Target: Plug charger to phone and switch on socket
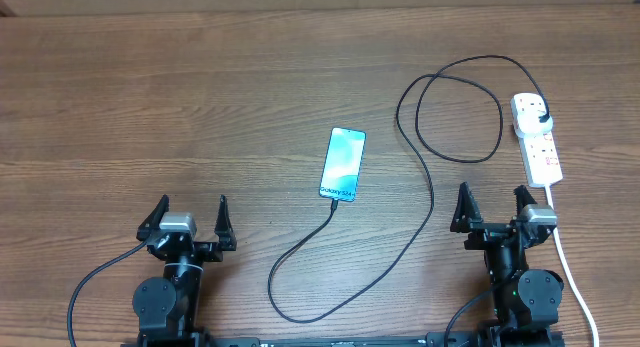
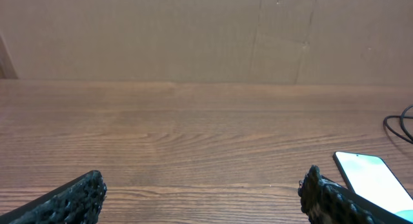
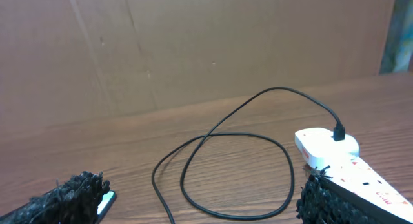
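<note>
The phone lies on the wooden table at centre, screen lit light blue, "Galaxy" text at its near short edge. The black charger cable runs from that near edge, loops toward the front, then curls back to its black plug seated in the white power strip at the right. In the overhead view the cable tip sits at the phone's port. My left gripper is open and empty at the front left. My right gripper is open and empty just in front of the strip. The right wrist view shows the strip and cable loop. The left wrist view shows the phone's corner.
The strip's white cord runs toward the front right past my right arm. A brown cardboard wall stands behind the table.
</note>
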